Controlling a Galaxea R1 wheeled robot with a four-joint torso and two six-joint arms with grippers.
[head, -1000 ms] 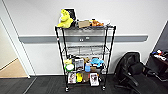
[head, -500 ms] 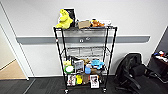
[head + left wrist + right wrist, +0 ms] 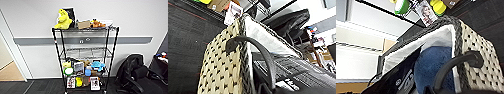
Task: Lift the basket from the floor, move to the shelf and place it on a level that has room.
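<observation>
Basket (image 3: 221,67) is seen close up from both wrists, above the dark carpet floor (image 3: 185,42), its beige woven side upright and a dark curved handle (image 3: 255,50) arching over the rim. Its long axis cannot be judged from such near views. From the right wrist the same basket (image 3: 478,62) is seen with a white lining (image 3: 436,41) and a blue cloth (image 3: 432,65) inside, another dark handle (image 3: 453,63) curving across it. Both hands are clamped on the basket's handles.

Ahead, the black wire shelf (image 3: 85,57) is seen standing against a white wall (image 3: 130,20) with a grey band. Its top tier is taken by a yellow plush toy (image 3: 63,20), a small brown box (image 3: 83,24) and an orange toy (image 3: 97,23). The middle level (image 3: 86,53) is seen bare. The lower tiers are crowded with colourful items, among them a blue toy (image 3: 98,65). A black office chair (image 3: 133,73) is seen to the right of the shelf.
</observation>
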